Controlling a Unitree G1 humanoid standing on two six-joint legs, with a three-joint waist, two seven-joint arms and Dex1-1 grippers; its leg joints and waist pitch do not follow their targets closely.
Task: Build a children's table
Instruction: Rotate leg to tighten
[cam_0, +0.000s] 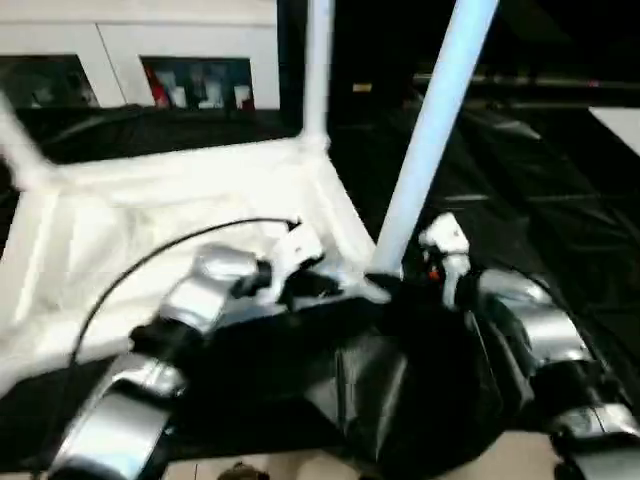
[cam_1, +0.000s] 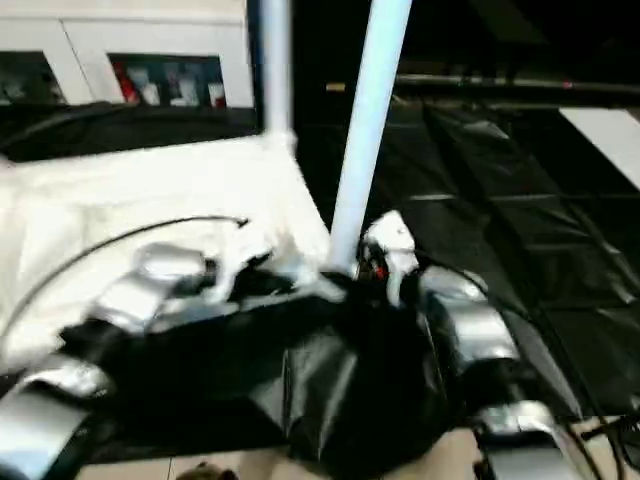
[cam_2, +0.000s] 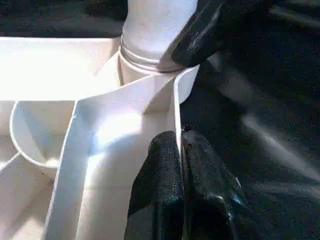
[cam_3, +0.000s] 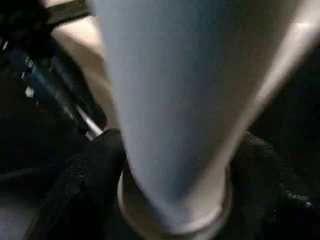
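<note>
The children's table (cam_0: 200, 200) lies upside down on the black-draped worktop (cam_0: 560, 200) in the head views, left of centre toward nine o'clock, a leg (cam_0: 430, 140) rising toward one o'clock from its near corner socket; seating that leg looks like the step in hand. In the left wrist view the left end effector (cam_2: 181, 165) is pinched together on the thin side wall of the top. In the right wrist view the right end effector (cam_3: 175, 175) has fingers apart on either side of the leg's base, so next comes a downward press or a careful release; no writing is legible.
</note>
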